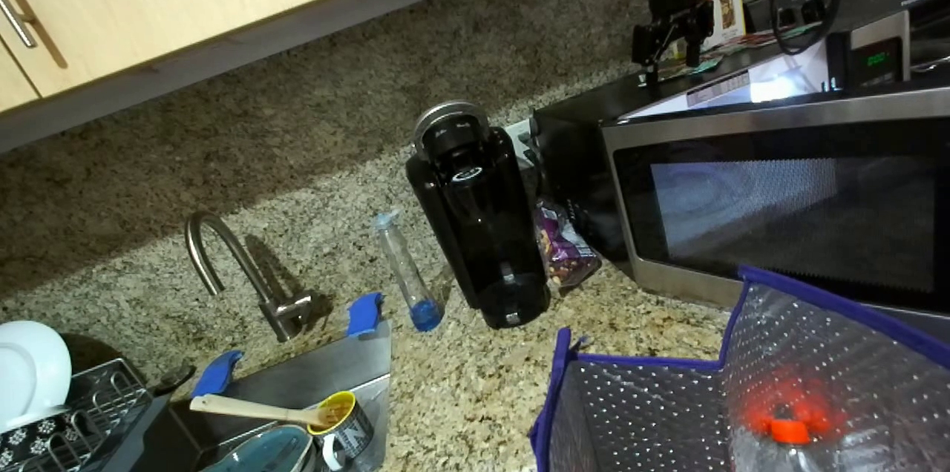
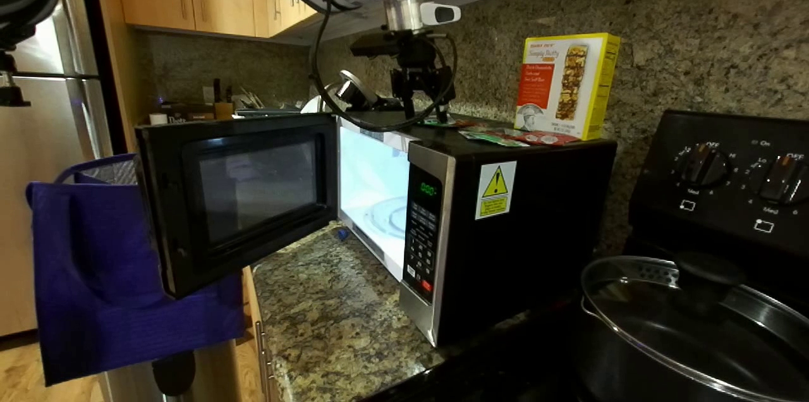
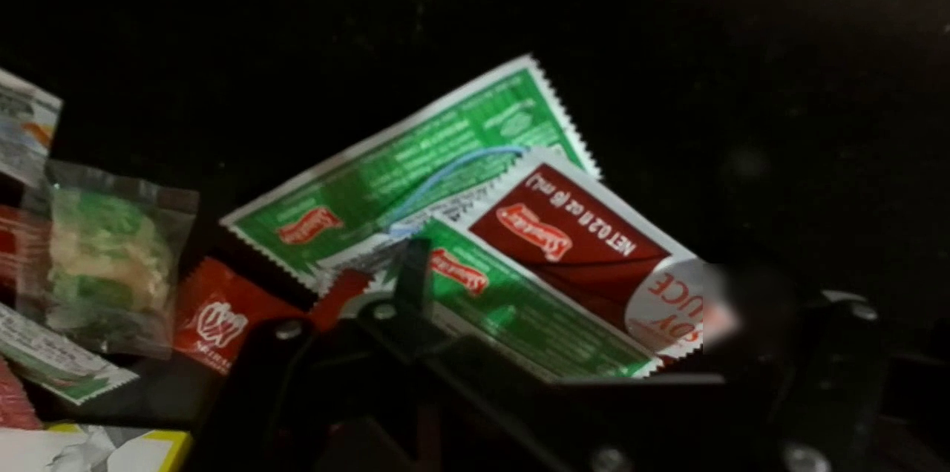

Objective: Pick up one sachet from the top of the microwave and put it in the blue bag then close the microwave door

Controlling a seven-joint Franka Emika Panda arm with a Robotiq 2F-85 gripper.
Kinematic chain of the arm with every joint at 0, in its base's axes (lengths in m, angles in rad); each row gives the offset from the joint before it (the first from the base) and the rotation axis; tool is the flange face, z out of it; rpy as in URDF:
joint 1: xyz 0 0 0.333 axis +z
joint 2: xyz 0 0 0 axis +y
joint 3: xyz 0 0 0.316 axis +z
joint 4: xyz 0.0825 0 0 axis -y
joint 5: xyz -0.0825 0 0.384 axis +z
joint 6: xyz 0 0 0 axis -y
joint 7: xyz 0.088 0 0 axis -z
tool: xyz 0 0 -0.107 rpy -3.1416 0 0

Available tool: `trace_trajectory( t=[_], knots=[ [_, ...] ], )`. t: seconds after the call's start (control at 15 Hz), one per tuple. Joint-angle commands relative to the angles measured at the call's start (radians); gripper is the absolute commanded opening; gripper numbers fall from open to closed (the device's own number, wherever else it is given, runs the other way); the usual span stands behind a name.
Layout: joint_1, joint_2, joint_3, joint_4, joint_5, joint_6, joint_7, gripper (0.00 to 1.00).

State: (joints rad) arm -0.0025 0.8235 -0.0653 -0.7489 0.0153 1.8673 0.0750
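Bag point(image 1: 646, 361), blue-edged, gapes in front of the microwave point(image 2: 518, 250), whose door point(image 1: 779, 216) is swung open. Beside the microwave, a coffee maker point(image 1: 490, 227) stands on the surface point(image 1: 460, 398). On the microwave's top a green sachet point(image 3: 412, 160) lies partly under a dark-red sachet point(image 3: 579, 253); the jaws are spread low over the pair, whether touching is unclear. At the back of the microwave's top stands a box point(image 2: 562, 86), and past the microwave a stove point(image 2: 727, 215).

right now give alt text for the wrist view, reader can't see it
An open black gripper juts from the bottom over flat, overlapping green and red sachets on the microwave's black top. At left lie a small red packet and a clear wrapper with green contents.
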Motion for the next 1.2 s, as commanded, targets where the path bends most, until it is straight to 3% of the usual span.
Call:
trace_trajectory(
  t=[0.0, 0.6, 0.87, 1.13],
  knots=[
    [-0.045, 0.068, 0.022, 0.063, 0.047, -0.017, -0.026, 0.68],
    [-0.084, 0.069, 0.056, 0.041, 0.097, -0.026, -0.059, 0.09],
    [-0.076, 0.035, 0.077, 0.02, 0.092, -0.055, -0.133, 0.04],
    [-0.035, -0.011, 0.069, 0.001, 0.054, -0.146, -0.165, 0.08]
  ],
)
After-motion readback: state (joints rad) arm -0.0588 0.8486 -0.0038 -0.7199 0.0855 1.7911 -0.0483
